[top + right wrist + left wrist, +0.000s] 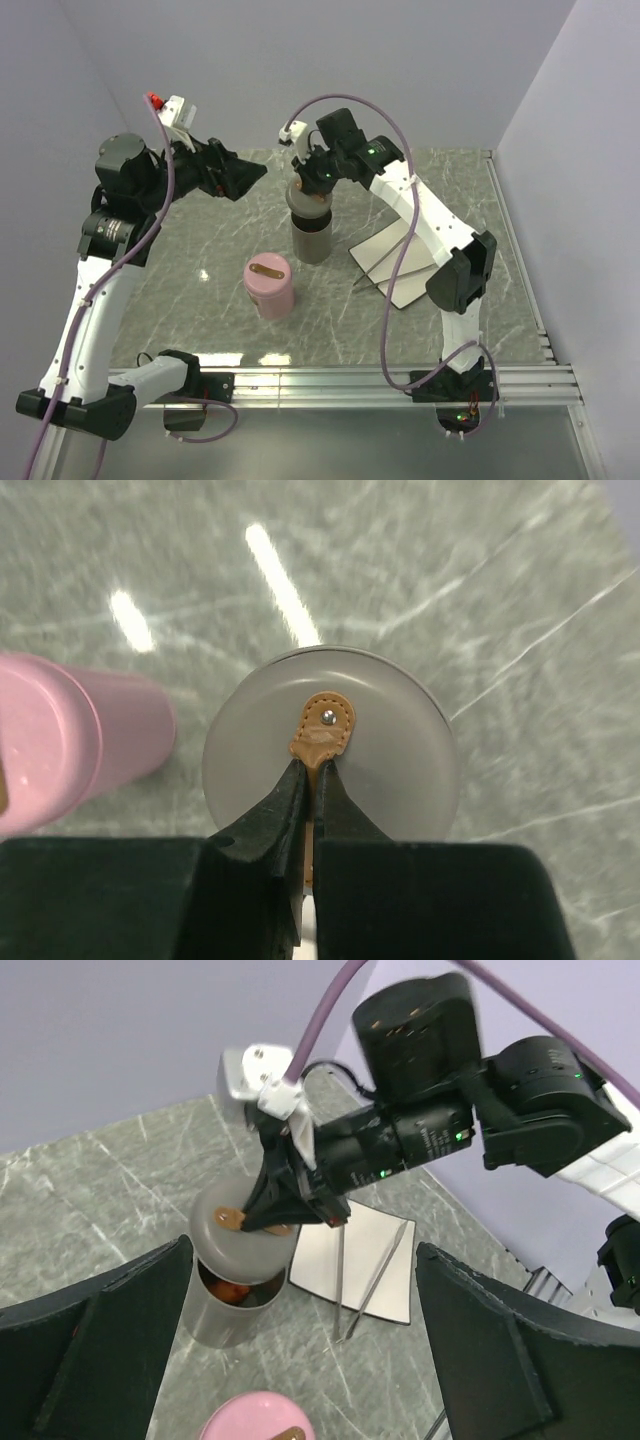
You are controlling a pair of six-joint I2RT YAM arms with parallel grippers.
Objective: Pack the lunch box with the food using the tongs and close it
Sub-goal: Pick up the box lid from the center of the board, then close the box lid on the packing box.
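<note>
– Two tools here. What is each one doing?

– The right tool (312, 770) is pinched tight on the tan tab (322, 725) of the grey lid (400, 760). It holds that lid tilted just above the mouth of the grey lunch box (312, 240). The left tool (248, 180) gapes wide with nothing in it, raised over the far left part of the tabletop (200, 240).

– Where does the lunch box stand?

– Upright near the middle of the tabletop, toward the far edge. Under the lid a reddish piece of food (232, 1291) shows inside. I cannot tell how many pieces there are.

– And the tongs?

– The tongs (340, 1280) lie on the white plate (318, 1260) toward the right edge, with their joined end poking past the plate onto the tabletop.

– Anything else?

– A pink container (270, 285), lid on, stands just beside the lunch box, nearer the near edge.
</note>
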